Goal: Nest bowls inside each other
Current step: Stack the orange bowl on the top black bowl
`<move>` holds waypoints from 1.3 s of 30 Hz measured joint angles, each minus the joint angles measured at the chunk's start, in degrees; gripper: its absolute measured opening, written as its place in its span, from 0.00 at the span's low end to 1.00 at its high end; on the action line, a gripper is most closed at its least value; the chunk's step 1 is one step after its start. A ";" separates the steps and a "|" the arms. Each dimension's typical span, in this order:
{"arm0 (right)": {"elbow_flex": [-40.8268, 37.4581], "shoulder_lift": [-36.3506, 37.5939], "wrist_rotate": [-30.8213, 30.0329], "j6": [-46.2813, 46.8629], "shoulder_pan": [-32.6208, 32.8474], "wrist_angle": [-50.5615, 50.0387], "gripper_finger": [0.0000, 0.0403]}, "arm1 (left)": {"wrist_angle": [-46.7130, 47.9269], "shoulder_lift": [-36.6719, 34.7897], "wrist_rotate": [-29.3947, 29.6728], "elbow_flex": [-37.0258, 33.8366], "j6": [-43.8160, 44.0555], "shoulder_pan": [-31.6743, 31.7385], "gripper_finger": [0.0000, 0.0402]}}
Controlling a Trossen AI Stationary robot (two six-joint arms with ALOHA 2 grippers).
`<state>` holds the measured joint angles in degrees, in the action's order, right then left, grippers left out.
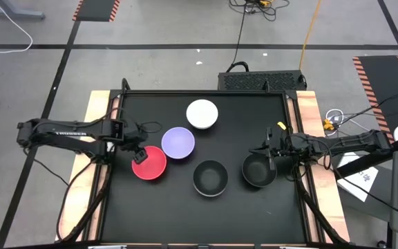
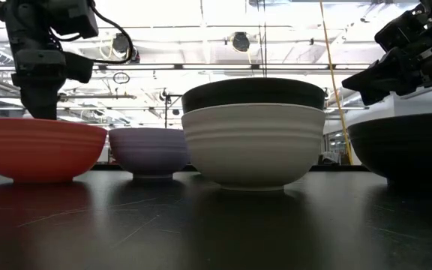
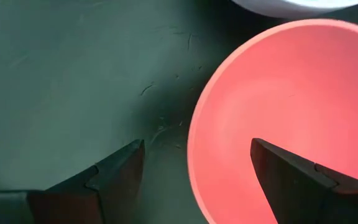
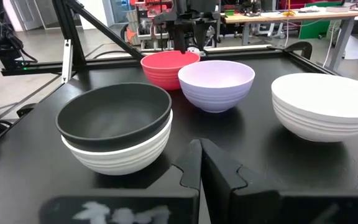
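Left gripper [image 1: 139, 156] spread over the red bowl's [image 1: 149, 164] rim, nothing held.

Your red bowl sits at table left, touching the lavender bowl [image 1: 178, 142]; one finger hangs inside its near wall, one outside. It looks light, stiff and slick, so pinch the thin rim squarely or it will likely slip. Rightward: white bowl [image 1: 202, 114], black-in-white pair [image 1: 210, 178], black bowl [image 1: 257, 171] under the clenched, empty right gripper [image 1: 271, 153].

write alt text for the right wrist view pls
A black bowl sits nested in a white bowl on a black table, beyond the shut right gripper. Farther off stand red, purple and white bowls.
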<state>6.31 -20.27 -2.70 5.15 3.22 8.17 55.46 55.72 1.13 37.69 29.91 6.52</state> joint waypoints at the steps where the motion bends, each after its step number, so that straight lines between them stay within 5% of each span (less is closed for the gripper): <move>1: 0.00 0.01 0.00 0.00 0.00 -0.02 0.00 | -0.03 0.39 -0.04 0.00 -0.02 0.00 0.73; 17: 0.00 0.01 0.00 0.18 -0.01 -0.29 0.00 | -2.99 5.82 -1.07 -1.55 -0.94 -0.04 0.70; 39: 0.00 0.00 0.00 0.17 -0.02 -0.29 0.00 | -3.21 5.73 -1.53 -1.55 -5.68 -0.04 0.05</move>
<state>6.31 -20.27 -2.70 5.32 3.20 7.88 52.26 61.45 -0.40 36.14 24.24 6.48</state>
